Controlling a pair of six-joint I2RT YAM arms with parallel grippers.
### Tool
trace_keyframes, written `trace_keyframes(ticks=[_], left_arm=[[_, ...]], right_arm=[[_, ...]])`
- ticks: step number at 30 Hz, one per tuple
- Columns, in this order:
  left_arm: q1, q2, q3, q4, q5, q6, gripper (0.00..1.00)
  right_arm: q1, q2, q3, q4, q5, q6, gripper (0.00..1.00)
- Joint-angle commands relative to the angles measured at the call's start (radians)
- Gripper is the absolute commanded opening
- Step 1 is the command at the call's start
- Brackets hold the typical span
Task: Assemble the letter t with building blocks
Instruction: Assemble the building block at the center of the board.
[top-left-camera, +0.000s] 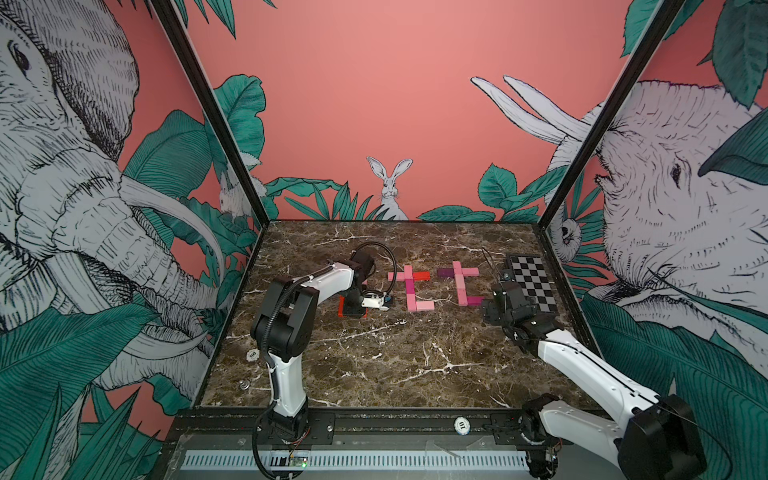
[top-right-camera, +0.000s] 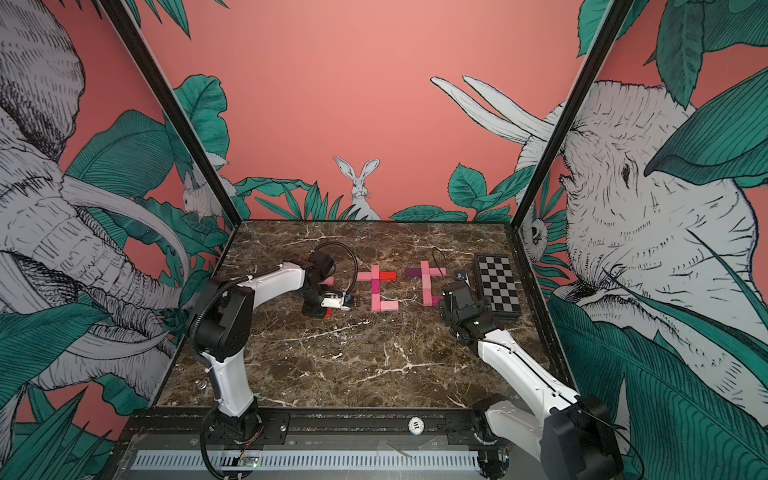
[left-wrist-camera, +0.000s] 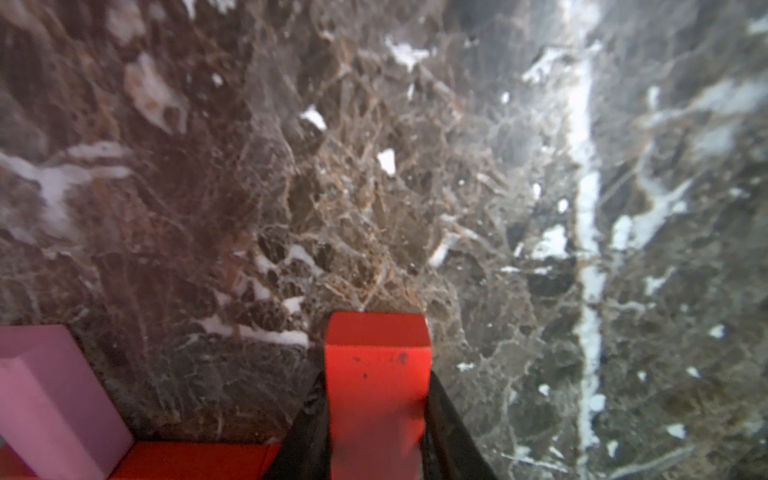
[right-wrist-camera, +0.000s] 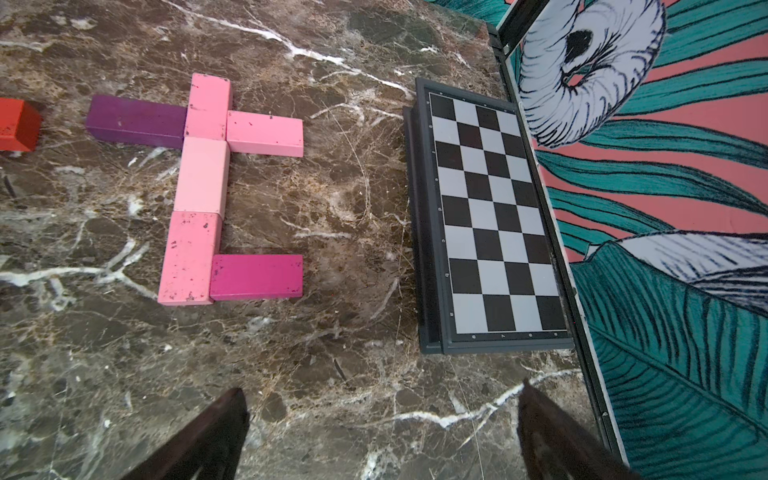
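Red and matte, the held block (left-wrist-camera: 376, 332) is clamped by its long sides between the fingers of the left claw (left-wrist-camera: 377, 395), which is closed on it. Its long axis runs straight out from the claw, so that the free end projects ahead of the fingertips over the marble top (left-wrist-camera: 374, 166). Whether that end is already set down cannot be told. Close beside the claw a second red block (left-wrist-camera: 195, 459) lies flat, with its long axis crosswise to the held one, and a pink block (left-wrist-camera: 54, 399) is set by it; whether the two touch cannot be told. The coming move is judged to turn on this right angle, since the held block has to be lowered and squared to the lying pair as part of a third letter. Beyond the left claw, two finished letters are seen in both top views: the near t (top-left-camera: 409, 289) and then the far t (top-left-camera: 459, 284). The right claw (right-wrist-camera: 382, 415) hangs spread wide and empty, well apart from the held block, close to the far t and the chessboard (right-wrist-camera: 490, 208). The left arm is therefore much the nearer. A disc (top-left-camera: 461, 424) on the front rail is marked "10". A second disc (top-left-camera: 252, 354) on the marble bears digits too small to be read, as are the chessboard's border marks. No brand is seen on any block.
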Motion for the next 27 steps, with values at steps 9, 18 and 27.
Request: trace_keyframes(ticks=[9,18,27], left_arm=[[0.011,-0.022,-0.028,-0.050,-0.019,0.017,0.19],[0.011,-0.003,-0.020,-0.025,-0.045,0.005,0.32],[0.011,0.001,-0.021,-0.009,-0.051,0.000,0.44]], right_arm=[[-0.005,-0.013,-0.001,0.021,0.002,-0.002,0.99],[-0.005,-0.016,-0.002,0.019,0.006,-0.001,0.99],[-0.005,-0.018,-0.004,0.020,0.006,0.000,0.99]])
